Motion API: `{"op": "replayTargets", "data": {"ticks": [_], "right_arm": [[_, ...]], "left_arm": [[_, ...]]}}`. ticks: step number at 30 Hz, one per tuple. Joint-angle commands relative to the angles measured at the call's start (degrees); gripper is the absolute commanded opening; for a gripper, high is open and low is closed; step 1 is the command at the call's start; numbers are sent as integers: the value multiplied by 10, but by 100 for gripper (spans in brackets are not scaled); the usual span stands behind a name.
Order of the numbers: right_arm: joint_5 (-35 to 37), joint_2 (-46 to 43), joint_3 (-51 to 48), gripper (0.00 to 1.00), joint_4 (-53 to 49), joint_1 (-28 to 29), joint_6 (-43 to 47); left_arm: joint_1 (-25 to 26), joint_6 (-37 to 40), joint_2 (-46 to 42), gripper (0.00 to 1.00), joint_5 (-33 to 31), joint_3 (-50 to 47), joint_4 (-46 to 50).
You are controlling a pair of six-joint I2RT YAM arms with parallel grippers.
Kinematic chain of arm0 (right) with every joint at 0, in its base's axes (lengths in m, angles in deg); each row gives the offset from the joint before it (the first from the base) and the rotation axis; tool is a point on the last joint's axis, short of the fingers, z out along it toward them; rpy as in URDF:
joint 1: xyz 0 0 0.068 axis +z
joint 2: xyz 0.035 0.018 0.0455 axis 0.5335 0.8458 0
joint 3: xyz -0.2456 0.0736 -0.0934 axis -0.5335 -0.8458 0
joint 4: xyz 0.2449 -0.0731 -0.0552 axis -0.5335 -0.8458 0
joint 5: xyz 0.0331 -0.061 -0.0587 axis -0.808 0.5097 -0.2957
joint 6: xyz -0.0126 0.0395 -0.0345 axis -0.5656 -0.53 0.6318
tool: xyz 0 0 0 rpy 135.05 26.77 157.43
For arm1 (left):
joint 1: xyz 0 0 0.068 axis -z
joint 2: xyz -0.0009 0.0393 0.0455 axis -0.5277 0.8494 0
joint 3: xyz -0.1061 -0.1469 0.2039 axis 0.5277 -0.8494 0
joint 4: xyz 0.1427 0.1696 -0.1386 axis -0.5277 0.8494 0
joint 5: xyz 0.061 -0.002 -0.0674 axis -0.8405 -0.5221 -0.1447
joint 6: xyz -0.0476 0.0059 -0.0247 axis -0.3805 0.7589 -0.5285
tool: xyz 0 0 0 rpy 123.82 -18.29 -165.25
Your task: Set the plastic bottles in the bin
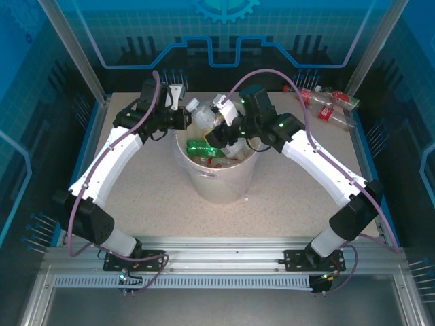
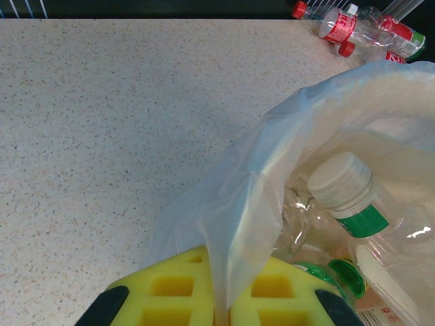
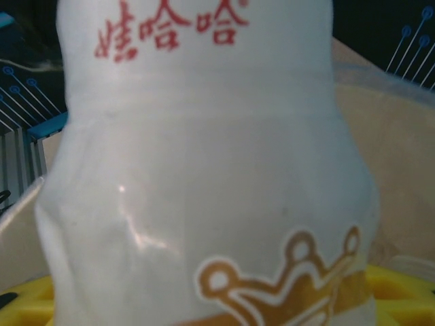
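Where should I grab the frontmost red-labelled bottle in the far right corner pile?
Take the red-labelled bottle across its labelled middle, coming straight down. It lies on its side on the table, so both flanks look open there, though other bottles crowd just behind it.

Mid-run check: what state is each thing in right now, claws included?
bin: upright, partly filled with bottles.
left claw: shut on bag liner.
bag liner: edge pinched, pulled outward.
right claw: around white bottle, grip unclear.
white bottle: between the pads, over the bin.
table bottles: lying down, capped, far right corner.
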Motion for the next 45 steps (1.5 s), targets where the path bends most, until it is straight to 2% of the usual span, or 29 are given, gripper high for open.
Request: {"op": "replayTargets", "data": {"ticks": [1,11,26,31,36,40,45], "right_arm": [[0,-23,-12,69,18,7,-5],[22,-28,13,89,-5,8,12],[101,-22,126,82,-98,-16,55],[130,-47,115,82,-94,-92,56],[87,-43,98,82,-85,-221,52],[68,-2,97,86,-83,-309,79],[113,100,133,87,-81,-388,108]], "left_arm": [[10,-32,6,0,25,-8,23],[10,-27,1,0,22,-16,23],[10,-27,-13,0,22,-31,16],[10,-27,-15,0,22,-31,15],[10,-29,-14,0,23,-32,15],[10,-29,-16,0,22,-36,14],[9,-25,-19,0,21,-36,17]]}}
